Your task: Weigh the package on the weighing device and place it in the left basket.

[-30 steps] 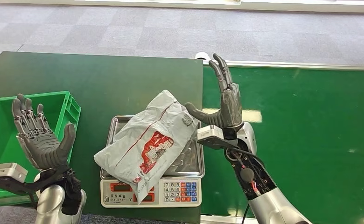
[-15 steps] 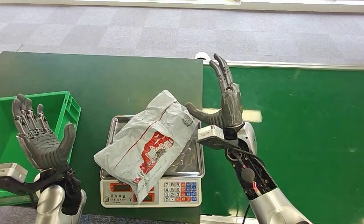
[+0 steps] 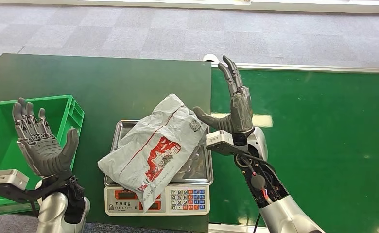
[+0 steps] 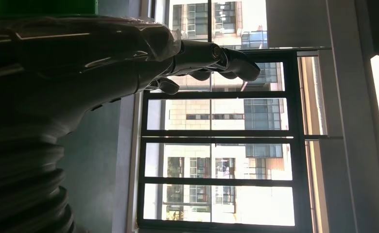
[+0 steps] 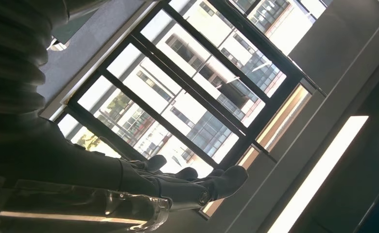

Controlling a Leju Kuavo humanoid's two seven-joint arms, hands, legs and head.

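Note:
A grey plastic package (image 3: 153, 148) with red print lies across the steel pan of the weighing scale (image 3: 199, 167), overhanging the scale's front display. My right hand (image 3: 233, 104) stands upright just right of the package, fingers straight and apart, thumb reaching toward the bag's edge, holding nothing. My left hand (image 3: 39, 143) is raised palm-up with spread fingers beside the green basket (image 3: 73, 109) at the left, also holding nothing. Both wrist views look up at windows, with the left hand (image 4: 129, 58) and the right hand (image 5: 129, 179) seen as dark outlines.
The scale sits at the near edge of a dark green table (image 3: 105, 82). A bright green conveyor surface (image 3: 314, 141) runs to the right. Grey carpet floor (image 3: 178, 34) lies beyond the table.

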